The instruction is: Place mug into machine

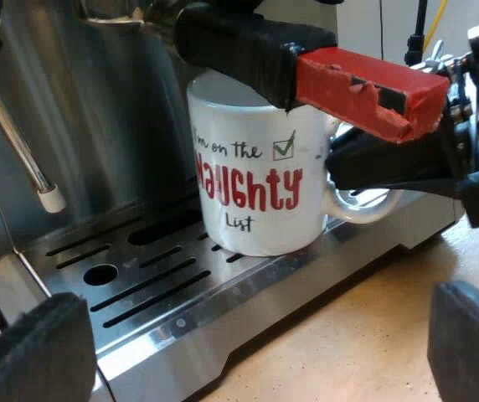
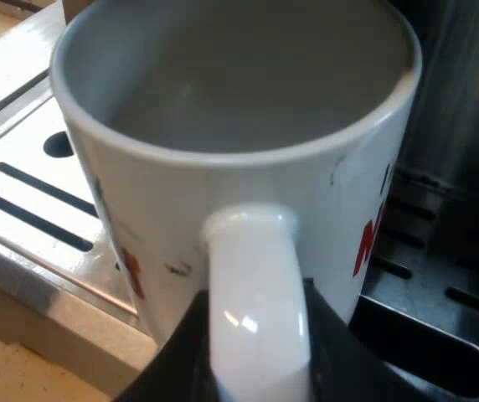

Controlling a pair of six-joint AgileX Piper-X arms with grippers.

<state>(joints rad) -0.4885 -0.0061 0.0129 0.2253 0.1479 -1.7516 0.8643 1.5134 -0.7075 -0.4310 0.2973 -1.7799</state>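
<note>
Broadly, the espresso machine (image 1: 97, 100) rises as a wall of brushed steel, and its slotted drip tray (image 1: 139, 289) runs along its foot, edged by a tan tabletop (image 1: 373, 335). The mug (image 1: 256, 209) stands upright on that tray, its base meeting the grille as far as I can tell. It is tall, white and glossy, slightly tapered, with a thick rim, a pale empty inside and a stout loop handle (image 2: 256, 293).

Read the mug's rim as a dial with that loop at six o'clock. The machine's steel face then lies at about three o'clock, and the open length of tray runs off toward nine. Over the rim reaches the holder (image 1: 248, 50), dark and locked into the machine's front. Its chipped red end (image 1: 365, 88) overhangs at roughly six o'clock, just above the loop.

The right gripper (image 2: 256, 373) is clenched on the loop, a black finger pressed to each flank. The left gripper (image 1: 248, 352) is released, its pads (image 1: 30, 356) wide apart with nothing between them, near the tray's edge at about nine o'clock. A thin steam wand (image 1: 22, 142) with a white tip hangs well apart from the mug.

The wall at nine o'clock reads "I'm on the" in black script, "NAUGHTY" in big red capitals and "List" below. A green tick box (image 1: 284, 146) follows the first line. More red lettering shows at about four o'clock.
</note>
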